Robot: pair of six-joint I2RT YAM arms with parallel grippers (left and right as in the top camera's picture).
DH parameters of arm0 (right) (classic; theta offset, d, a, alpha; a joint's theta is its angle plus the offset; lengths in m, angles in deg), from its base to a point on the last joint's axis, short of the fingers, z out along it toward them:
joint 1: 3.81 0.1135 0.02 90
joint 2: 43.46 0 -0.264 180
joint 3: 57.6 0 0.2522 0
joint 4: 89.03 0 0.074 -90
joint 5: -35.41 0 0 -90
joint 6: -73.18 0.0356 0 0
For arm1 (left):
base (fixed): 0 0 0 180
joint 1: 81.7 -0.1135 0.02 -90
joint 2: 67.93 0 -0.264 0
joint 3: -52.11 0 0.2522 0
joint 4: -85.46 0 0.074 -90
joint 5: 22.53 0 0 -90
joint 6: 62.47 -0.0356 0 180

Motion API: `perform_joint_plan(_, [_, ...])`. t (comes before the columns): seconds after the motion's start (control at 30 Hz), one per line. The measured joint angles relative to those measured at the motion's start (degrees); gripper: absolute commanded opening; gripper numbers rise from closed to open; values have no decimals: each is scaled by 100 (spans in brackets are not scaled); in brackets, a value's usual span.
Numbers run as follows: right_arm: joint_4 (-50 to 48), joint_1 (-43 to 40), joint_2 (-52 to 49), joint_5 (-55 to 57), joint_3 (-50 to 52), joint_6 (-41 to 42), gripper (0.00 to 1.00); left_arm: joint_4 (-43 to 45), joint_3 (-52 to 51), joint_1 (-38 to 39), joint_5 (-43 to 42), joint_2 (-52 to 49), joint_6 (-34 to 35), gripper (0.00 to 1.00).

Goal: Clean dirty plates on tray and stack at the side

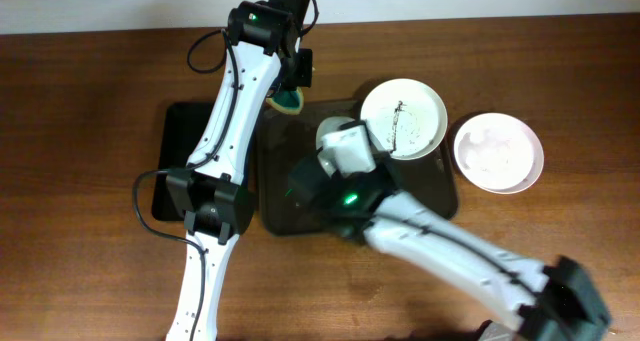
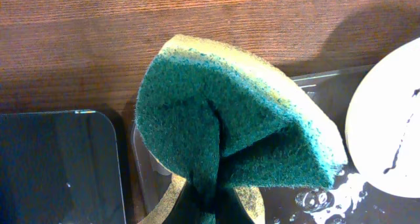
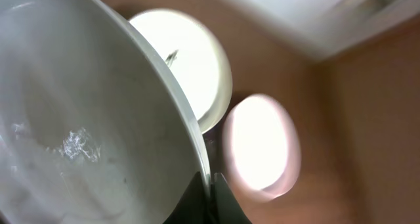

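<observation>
My left gripper [image 2: 213, 207] is shut on a green and yellow sponge [image 2: 230, 125], held over the tray's far left corner; the sponge also shows in the overhead view [image 1: 290, 101]. My right gripper [image 3: 211, 191] is shut on the rim of a white plate [image 3: 79, 119], tilted up over the dark tray [image 1: 285, 216]; its edge shows in the overhead view [image 1: 333, 129]. A dirty white plate [image 1: 403, 118] with dark streaks lies on the tray's far right. A clean white plate [image 1: 498, 153] sits on the table right of the tray.
A black mat [image 1: 180, 146] lies on the wooden table left of the tray. Soapy water and bubbles [image 2: 328, 194] wet the tray. The left arm [image 1: 225, 131] stretches over the mat and the tray's left edge.
</observation>
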Motion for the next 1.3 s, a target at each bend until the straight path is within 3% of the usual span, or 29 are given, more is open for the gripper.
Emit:
perform_joint_plan(0.13, [-79,-2459,1246,-2498,-17,-28,4,7,0,-11,-2,0,0,0])
perform_joint_plan(0.2, [-76,-4035,1373,-3626,-44,-219,4,-2,0,-9,-2,0,0,0])
perform_joint_plan(0.33, [-160,-6363,743,-4653,-48,-407,4,2,0,-9,-2,0,0,0])
perform_joint_plan(0.47, [-551,-7263,-420,-4854,-52,-439,4,0,0,-9,-2,0,0,0])
perform_joint_plan(0.6, [-750,-7353,-1128,-5082,-50,-470,49,-2,0,-9,-2,0,0,0])
perform_joint_plan(0.83, [-577,-7138,-1128,-6802,-581,-1174,50,0,0,-9,-2,0,0,0])
perform_joint_plan(0.93, [-605,-6461,-1121,-7077,-654,-1351,49,2,0,-9,-2,0,0,0])
perform_joint_plan(1.0, [-745,-5689,-1123,-7025,-640,-1298,39,0,0,-9,-2,0,0,0])
perform_joint_plan(1.23, [-1189,-4697,-1989,-5939,-634,-166,28,-2,0,-11,-2,0,0,0])
perform_joint_plan(1.3, [-1193,-4636,-2319,-5912,-634,-111,4,-2,0,-9,-2,0,0,0])
